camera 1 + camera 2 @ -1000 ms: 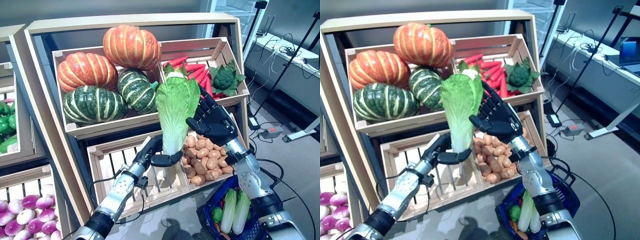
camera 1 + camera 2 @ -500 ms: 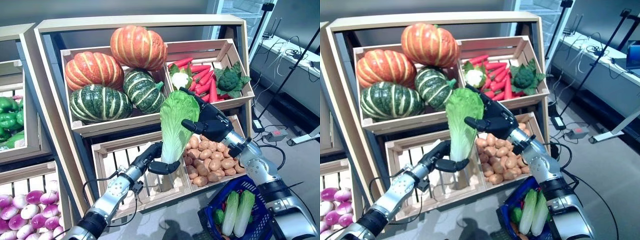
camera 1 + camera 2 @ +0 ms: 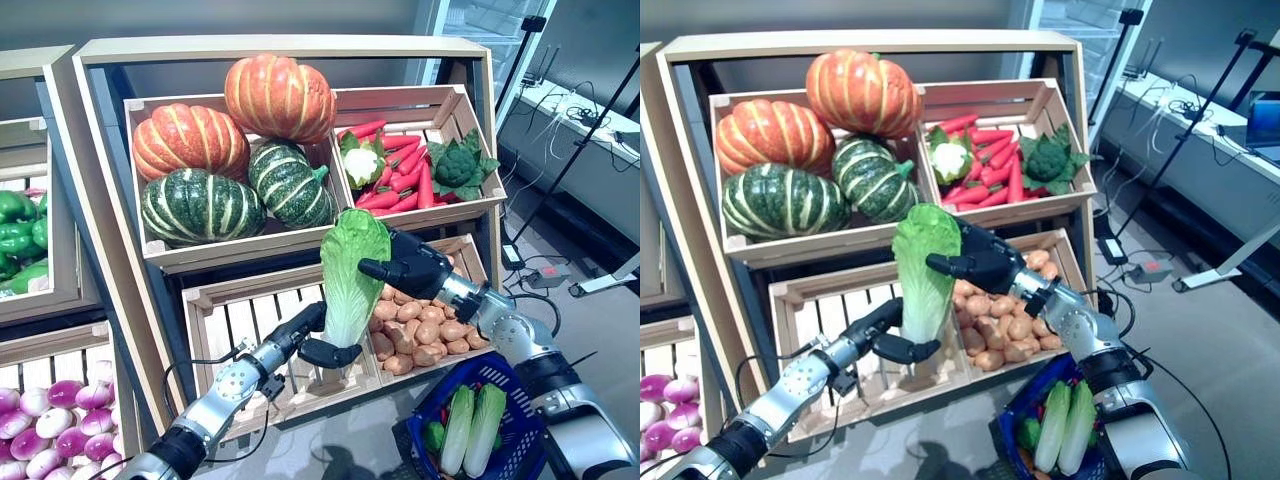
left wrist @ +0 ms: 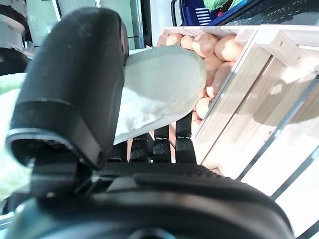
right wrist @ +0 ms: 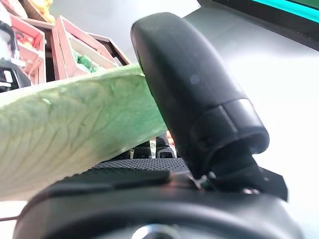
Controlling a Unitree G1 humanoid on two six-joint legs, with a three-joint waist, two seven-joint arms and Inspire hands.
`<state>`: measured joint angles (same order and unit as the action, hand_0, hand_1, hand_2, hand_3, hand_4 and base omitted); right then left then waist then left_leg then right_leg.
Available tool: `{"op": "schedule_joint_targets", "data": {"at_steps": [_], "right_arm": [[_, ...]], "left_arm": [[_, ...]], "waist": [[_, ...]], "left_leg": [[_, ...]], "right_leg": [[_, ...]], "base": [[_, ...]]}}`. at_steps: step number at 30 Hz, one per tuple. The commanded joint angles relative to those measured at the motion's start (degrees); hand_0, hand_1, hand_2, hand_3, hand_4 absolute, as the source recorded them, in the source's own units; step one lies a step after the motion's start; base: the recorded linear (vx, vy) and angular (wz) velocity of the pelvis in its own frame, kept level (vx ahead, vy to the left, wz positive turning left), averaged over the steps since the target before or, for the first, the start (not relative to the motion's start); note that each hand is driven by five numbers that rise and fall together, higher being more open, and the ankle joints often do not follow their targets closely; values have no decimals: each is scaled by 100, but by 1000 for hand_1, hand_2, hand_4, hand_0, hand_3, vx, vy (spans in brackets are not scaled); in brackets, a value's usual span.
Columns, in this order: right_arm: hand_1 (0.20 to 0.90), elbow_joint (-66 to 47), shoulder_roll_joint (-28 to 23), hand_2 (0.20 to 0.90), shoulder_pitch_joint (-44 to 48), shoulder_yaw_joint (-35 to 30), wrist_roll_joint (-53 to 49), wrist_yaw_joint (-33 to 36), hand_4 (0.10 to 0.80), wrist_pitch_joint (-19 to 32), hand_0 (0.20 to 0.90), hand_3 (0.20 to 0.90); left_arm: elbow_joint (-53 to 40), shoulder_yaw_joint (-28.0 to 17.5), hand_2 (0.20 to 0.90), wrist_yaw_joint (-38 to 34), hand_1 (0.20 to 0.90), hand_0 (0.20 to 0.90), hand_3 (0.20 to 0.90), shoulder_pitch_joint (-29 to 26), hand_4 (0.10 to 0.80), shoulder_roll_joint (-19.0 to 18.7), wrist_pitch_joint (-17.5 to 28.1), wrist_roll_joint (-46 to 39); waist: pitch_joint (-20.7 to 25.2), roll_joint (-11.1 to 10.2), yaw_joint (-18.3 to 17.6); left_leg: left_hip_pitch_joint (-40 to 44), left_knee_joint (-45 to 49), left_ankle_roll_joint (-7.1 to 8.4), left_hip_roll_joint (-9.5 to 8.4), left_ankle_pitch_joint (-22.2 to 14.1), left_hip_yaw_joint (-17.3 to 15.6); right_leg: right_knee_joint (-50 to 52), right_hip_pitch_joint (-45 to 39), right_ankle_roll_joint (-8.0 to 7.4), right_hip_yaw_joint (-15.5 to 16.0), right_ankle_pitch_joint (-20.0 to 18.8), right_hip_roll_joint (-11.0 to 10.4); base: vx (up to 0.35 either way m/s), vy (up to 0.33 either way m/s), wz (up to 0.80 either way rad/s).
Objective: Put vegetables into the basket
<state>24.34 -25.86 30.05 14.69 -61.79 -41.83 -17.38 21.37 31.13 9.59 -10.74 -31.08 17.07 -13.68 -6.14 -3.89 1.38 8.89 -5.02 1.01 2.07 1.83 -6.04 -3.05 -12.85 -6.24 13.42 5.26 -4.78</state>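
Observation:
A napa cabbage (image 3: 350,268) with a green leafy top and a pale stalk stands upright in front of the lower crates. My left hand (image 3: 312,342) is shut on its stalk end; in the left wrist view the thumb (image 4: 75,84) presses the pale stalk (image 4: 159,84). My right hand (image 3: 415,270) is open against the leafy top, its thumb (image 5: 189,84) lying over the green leaf (image 5: 75,124). The blue basket (image 3: 520,372) sits low at the right, below my right arm. It holds two more napa cabbages (image 3: 470,425) and other small vegetables.
The wooden shelf holds a crate of pumpkins (image 3: 230,150), a crate of carrots, cauliflower and broccoli (image 3: 420,165), a potato crate (image 3: 430,325) and a slatted crate (image 3: 250,320) behind the cabbage. Green peppers (image 3: 20,235) and purple bulbs (image 3: 50,435) lie at the left.
The cabbage has come down a little, and both hands have come down with it. The camera has also shifted.

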Motion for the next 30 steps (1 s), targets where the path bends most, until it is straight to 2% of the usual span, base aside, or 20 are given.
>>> {"op": "schedule_joint_targets", "data": {"at_steps": [1, 6, 10, 13, 14, 15, 18, 23, 30], "right_arm": [[900, -31, 576, 900, 442, 632, -567, -344, 800, -71, 900, 900], [900, -60, 866, 900, 402, 742, -692, -252, 800, -93, 900, 900], [900, -152, 1124, 900, 424, 788, -958, -153, 800, -307, 900, 900], [900, -193, 1193, 900, 440, 815, -706, -159, 800, -373, 900, 900], [564, -197, 1176, 564, 451, 856, -518, -152, 576, -339, 564, 564], [300, -183, 1130, 300, 484, 906, -235, -138, 400, -237, 300, 300], [300, -215, 874, 300, 622, 1085, 405, -133, 400, -58, 300, 300], [300, -255, 519, 300, 786, 1242, 791, -105, 400, 59, 300, 300], [300, -140, 364, 300, 854, 1257, 856, -42, 400, 230, 300, 300]], "left_arm": [[-468, 57, 300, -105, 300, 300, 300, -1294, 400, 541, 798, -56], [-547, 118, 300, -188, 300, 300, 300, -1321, 400, 604, 751, 7], [-579, 178, 300, -231, 300, 300, 300, -1332, 400, 634, 674, 74], [-594, 194, 300, -239, 300, 300, 300, -1302, 400, 607, 675, 93], [-581, 201, 300, -244, 300, 300, 300, -1296, 400, 605, 685, 98], [-562, 203, 300, -248, 300, 300, 300, -1293, 400, 598, 698, 87], [-555, 193, 300, -305, 300, 300, 300, -1274, 400, 572, 691, 67], [-573, 138, 300, -292, 300, 300, 300, -1244, 400, 515, 664, 48], [-548, 128, 300, -301, 300, 300, 300, -1222, 400, 492, 713, 105]], "waist": [[393, 54, 54], [393, 83, 61], [390, 96, 81], [385, 102, 90], [386, 99, 91], [389, 94, 92], [402, 77, 79], [411, 29, 77], [405, 9, 73]], "left_leg": [[46, 2, -136, -145, -405, 32], [48, 2, -141, -147, -405, 30], [42, 2, -144, -154, -400, 44], [38, 2, -146, -157, -397, 61], [34, 2, -146, -159, -397, 66], [28, 2, -146, -160, -395, 69], [16, 2, -143, -155, -389, 67], [6, 2, -144, -149, -382, 71], [13, 2, -140, -133, -374, 61]], "right_leg": [[40, 286, 389, 21, -363, 157], [20, 274, 389, 7, -362, 157], [3, 269, 391, 12, -370, 157], [6, 273, 392, 6, -365, 160], [3, 276, 393, 6, -365, 161], [0, 278, 395, 5, -365, 160], [-7, 290, 400, -12, -370, 162], [-15, 295, 410, -31, -384, 167], [-5, 302, 411, -34, -400, 168]], "base": [[0, 0, 0], [0, 0, 0], [10, -1, 4], [9, 2, 5], [7, 4, 5], [6, 5, 4], [0, 0, 0], [0, 0, 0], [0, 0, 0]]}}
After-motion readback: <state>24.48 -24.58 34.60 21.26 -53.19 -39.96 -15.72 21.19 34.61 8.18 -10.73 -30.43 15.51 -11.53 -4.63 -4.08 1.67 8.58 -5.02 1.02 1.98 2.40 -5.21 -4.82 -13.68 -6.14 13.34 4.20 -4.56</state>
